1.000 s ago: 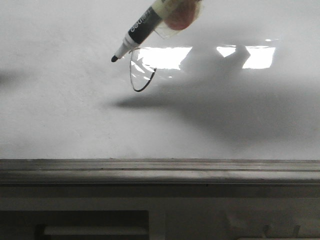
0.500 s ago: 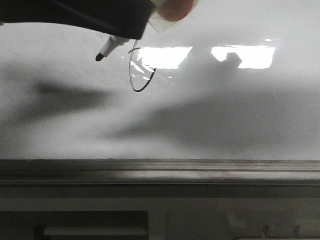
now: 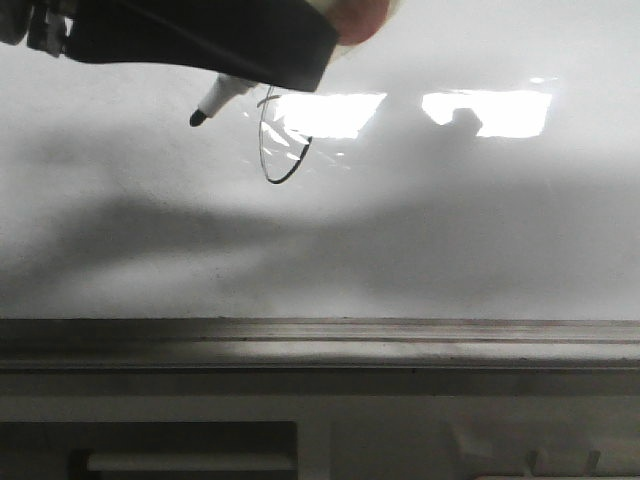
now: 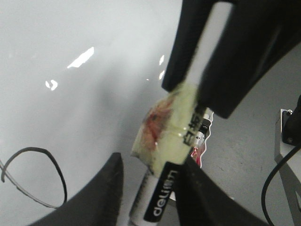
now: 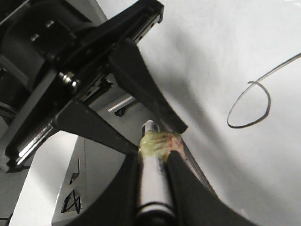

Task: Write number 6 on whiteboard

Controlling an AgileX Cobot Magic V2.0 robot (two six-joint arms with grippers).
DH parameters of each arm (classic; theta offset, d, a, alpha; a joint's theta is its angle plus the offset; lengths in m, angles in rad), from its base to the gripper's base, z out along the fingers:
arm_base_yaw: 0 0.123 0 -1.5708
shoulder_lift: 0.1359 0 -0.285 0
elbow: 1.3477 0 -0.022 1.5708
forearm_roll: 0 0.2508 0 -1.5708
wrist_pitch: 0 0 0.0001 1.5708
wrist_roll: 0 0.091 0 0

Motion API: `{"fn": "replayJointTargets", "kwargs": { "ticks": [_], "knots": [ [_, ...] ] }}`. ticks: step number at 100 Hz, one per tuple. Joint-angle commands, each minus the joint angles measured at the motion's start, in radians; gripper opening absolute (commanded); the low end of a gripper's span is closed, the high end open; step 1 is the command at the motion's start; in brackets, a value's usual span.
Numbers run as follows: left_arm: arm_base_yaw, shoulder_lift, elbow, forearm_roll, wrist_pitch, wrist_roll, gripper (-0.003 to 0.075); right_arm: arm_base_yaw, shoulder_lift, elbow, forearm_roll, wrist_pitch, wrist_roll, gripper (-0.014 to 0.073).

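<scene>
We hold a white-and-black marker pen (image 3: 222, 96) wrapped in yellowish tape, clamped in our right gripper (image 5: 153, 162); our left gripper (image 4: 150, 186) straddles its barrel, fingers spread. The tip hangs clear of the glossy whiteboard (image 3: 450, 240), just beside the thin black 6 (image 3: 280, 140). Judging the stroke finished, we should transfer carefully.

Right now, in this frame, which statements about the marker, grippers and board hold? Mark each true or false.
1. The right gripper is shut on the marker. True.
2. The left gripper is shut on nothing. False: it is open, with a finger on either side of the marker.
3. The number 6 is a black looped stroke on the whiteboard. True.
4. The marker is capped. False: its bare tip shows, left of the stroke.
</scene>
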Motion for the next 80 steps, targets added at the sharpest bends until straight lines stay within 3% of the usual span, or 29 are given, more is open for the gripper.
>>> {"fn": "replayJointTargets", "kwargs": {
  "ticks": [1, 11, 72, 80],
  "knots": [
    [-0.006, -0.017, -0.032, -0.028, -0.009, 0.003, 0.0103, -0.002, -0.021, -0.033, 0.037, -0.013, -0.011, -0.0045],
    [-0.006, -0.017, -0.032, -0.003, -0.009, 0.003, 0.005, -0.002, -0.021, -0.033, 0.012, -0.022, -0.011, -0.0045],
    [-0.006, -0.017, -0.032, 0.031, -0.031, 0.003, 0.005, -0.002, 0.005, -0.033, -0.004, -0.031, -0.011, -0.0045],
    [-0.006, -0.017, -0.032, 0.034, -0.031, 0.003, 0.0041, -0.002, 0.005, -0.033, -0.004, -0.02, -0.011, -0.0013]
  ]
}}
